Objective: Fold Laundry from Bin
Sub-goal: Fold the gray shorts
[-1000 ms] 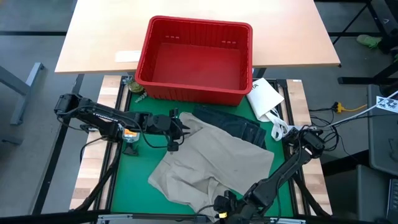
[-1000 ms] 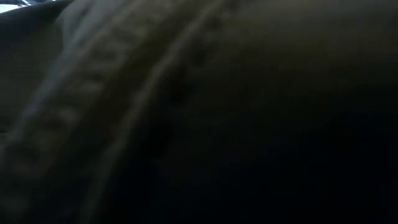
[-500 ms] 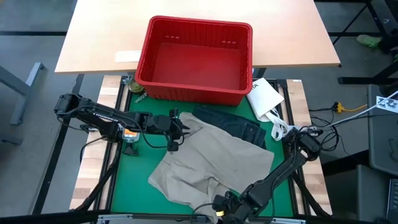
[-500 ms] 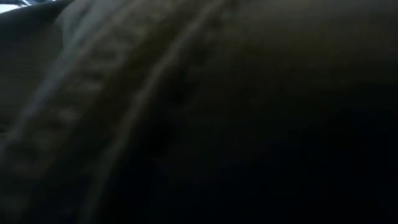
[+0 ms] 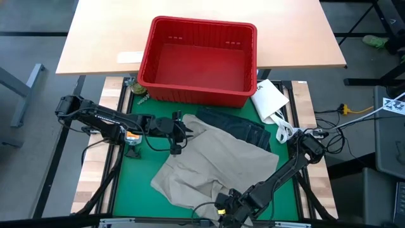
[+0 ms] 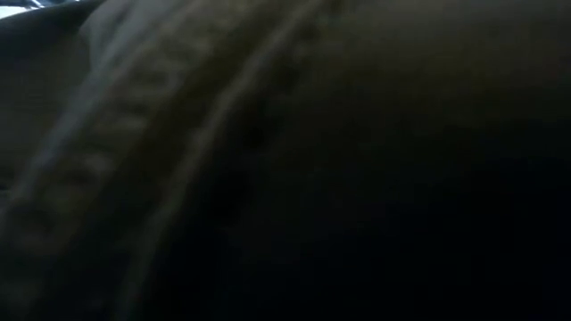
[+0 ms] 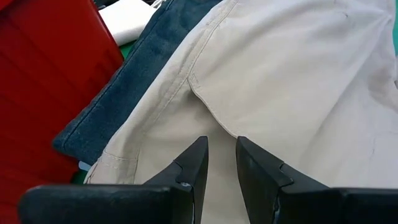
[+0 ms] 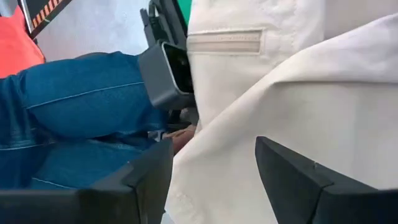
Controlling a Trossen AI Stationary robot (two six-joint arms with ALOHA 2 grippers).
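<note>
Tan khaki trousers (image 5: 221,161) lie spread on the green mat, over dark blue jeans (image 5: 243,126) whose far right part shows. The red bin (image 5: 202,22) stands behind them with nothing in it. My left gripper (image 5: 179,134) is at the khakis' far left corner, its fingers nearly together (image 7: 221,155). My right gripper (image 5: 223,212) hovers at the khakis' near edge, open, with khaki cloth (image 8: 298,74) past its fingers (image 8: 214,177). Whether it touches the cloth I cannot tell. Khaki cloth with a seam (image 6: 161,134) covers the low view. My left gripper is at the khakis' far left corner, beside a curved pocket seam (image 7: 221,132). It comes in slanting down from the table's left. The cloth lies flat in the gap between the fingers. The trousers lie on the mat.
A white packet (image 5: 269,98) lies at the right, beside the bin. A grey camera block (image 8: 165,74) sits at the table's near edge under the khaki. Blue denim (image 8: 74,112) shows past that edge. The wooden tabletop (image 5: 101,44) extends left of the bin.
My right gripper has sunk a little over the khakis' near edge and drifted toward the table's left, its forearm dropping with it. The khakis and jeans lie as before.
</note>
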